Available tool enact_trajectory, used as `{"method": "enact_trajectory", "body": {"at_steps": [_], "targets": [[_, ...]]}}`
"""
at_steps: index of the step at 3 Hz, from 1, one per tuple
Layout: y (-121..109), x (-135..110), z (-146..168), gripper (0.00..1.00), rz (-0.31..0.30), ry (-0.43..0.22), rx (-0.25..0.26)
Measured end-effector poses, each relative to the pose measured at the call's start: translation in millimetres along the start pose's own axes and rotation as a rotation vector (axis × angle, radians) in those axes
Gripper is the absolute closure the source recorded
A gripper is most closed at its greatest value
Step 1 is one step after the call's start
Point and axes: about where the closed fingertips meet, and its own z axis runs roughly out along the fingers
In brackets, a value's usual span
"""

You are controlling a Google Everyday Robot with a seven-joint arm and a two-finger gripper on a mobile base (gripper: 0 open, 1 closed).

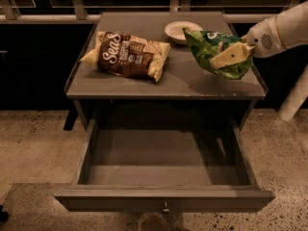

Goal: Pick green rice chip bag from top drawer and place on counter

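The green rice chip bag [210, 51] is crinkled and glossy, held up above the right part of the counter [192, 78]. My gripper [226, 56] comes in from the right on a white arm and is shut on the bag, one cream finger [231, 57] lying across its front. The bag casts a shadow on the counter below it. The top drawer [163, 196] is pulled wide open below the counter, its inside bare, with a small metal knob [165, 208] on its front panel.
A larger brown-and-cream chip bag [126, 54] lies on the left of the counter. A small white bowl [182, 31] sits at the back, just left of the green bag. A white post [296, 97] stands at the right. Speckled floor surrounds the cabinet.
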Motion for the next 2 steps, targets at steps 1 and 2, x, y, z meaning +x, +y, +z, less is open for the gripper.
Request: {"method": "enact_trajectory", "body": {"at_steps": [1,2], "targets": [[-24.4,32.6,42.0,1.00,0.073,-0.054,-0.012],[-32.5,39.2,53.6,0.87,0.094,-0.067,-0.013]]}}
